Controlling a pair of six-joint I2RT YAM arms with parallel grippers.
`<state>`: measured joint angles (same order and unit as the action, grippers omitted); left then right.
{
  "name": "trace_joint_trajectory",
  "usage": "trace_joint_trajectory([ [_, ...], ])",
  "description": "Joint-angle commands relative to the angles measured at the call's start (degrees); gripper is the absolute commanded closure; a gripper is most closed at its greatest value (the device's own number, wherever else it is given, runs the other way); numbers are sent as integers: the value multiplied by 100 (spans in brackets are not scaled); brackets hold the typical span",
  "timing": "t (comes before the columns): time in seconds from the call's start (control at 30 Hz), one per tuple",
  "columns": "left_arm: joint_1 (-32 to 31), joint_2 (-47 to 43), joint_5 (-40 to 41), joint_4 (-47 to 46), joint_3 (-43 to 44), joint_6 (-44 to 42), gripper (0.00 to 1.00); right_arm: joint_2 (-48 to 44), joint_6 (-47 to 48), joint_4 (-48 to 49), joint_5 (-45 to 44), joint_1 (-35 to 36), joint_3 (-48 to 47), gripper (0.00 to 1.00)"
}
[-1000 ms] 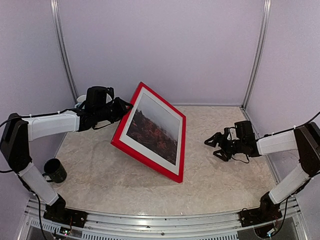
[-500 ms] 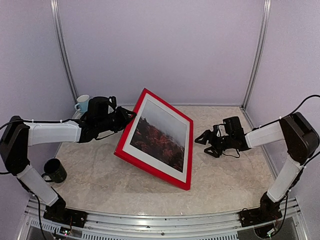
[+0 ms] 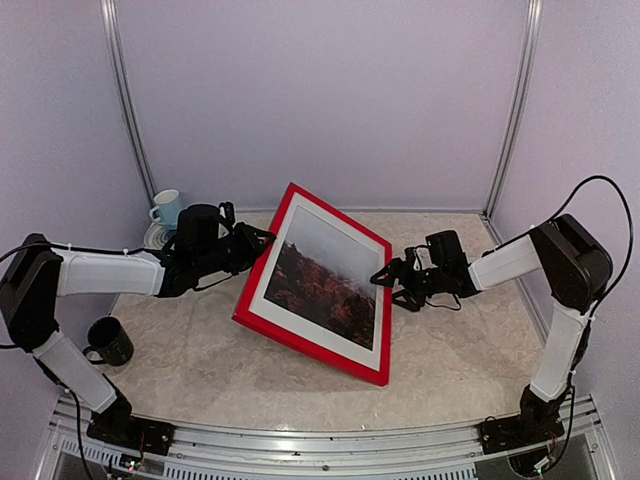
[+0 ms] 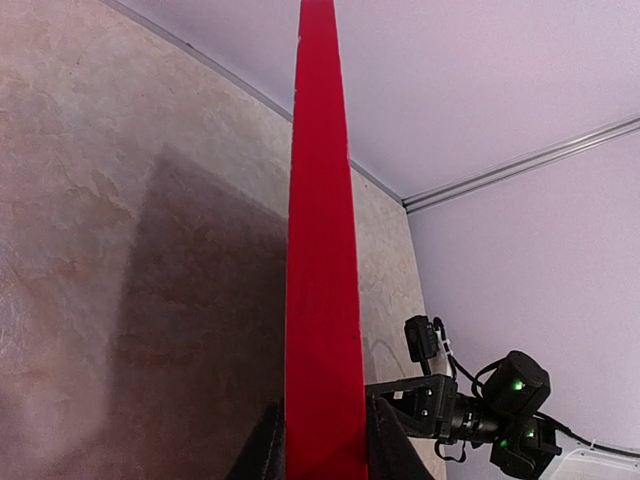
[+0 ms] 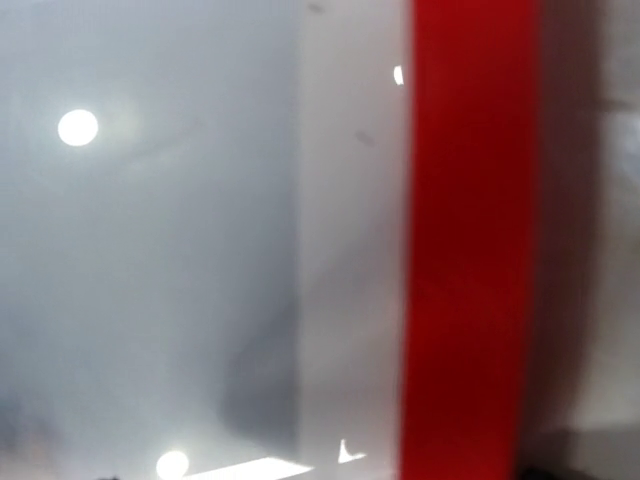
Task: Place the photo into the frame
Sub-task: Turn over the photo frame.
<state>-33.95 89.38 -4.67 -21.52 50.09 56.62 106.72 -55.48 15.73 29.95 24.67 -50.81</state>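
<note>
- The frame [image 3: 300, 343] stands tilted on the table [image 3: 450, 350], the photo [image 3: 322, 280] inside it (behind a white mat [image 5: 350, 250]).
- Left gripper [image 3: 262, 240] clamps the frame's left edge.
- Right gripper [image 3: 385, 277], jaws wide, at its right edge.

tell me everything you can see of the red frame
The frame is large and rectangular, with thin bright red bars. Inside it are a white mat and the photo, which shows grey sky over red-brown land behind a glossy front that reflects lights. The frame stands tilted with its face up, and its lower edge appears to rest on the table. The left gripper is clamped on its upper left bar and props it up. The open right gripper is at its right bar, but I cannot tell whether they touch.
</note>
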Motion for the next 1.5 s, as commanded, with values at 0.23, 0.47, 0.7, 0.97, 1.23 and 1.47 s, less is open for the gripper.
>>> trace_joint_trajectory([
  [0.23,-238,281,-237,-450,-115,-343,88,385,-20,13,143,107,-274,14],
  [0.47,-243,429,-442,-555,-79,-326,80,416,94,-167,100,92,-431,14],
  [0.7,-243,452,-577,-610,-95,-363,74,373,178,-282,71,-56,-410,14],
  [0.97,-243,616,-879,-763,-61,-387,67,307,350,-370,70,-231,-386,14],
  [1.23,-243,816,-1040,-774,-25,-393,65,343,488,-492,66,-301,-422,14],
  [1.47,-243,874,-905,-527,73,-515,61,316,594,-539,12,-432,-383,14],
])
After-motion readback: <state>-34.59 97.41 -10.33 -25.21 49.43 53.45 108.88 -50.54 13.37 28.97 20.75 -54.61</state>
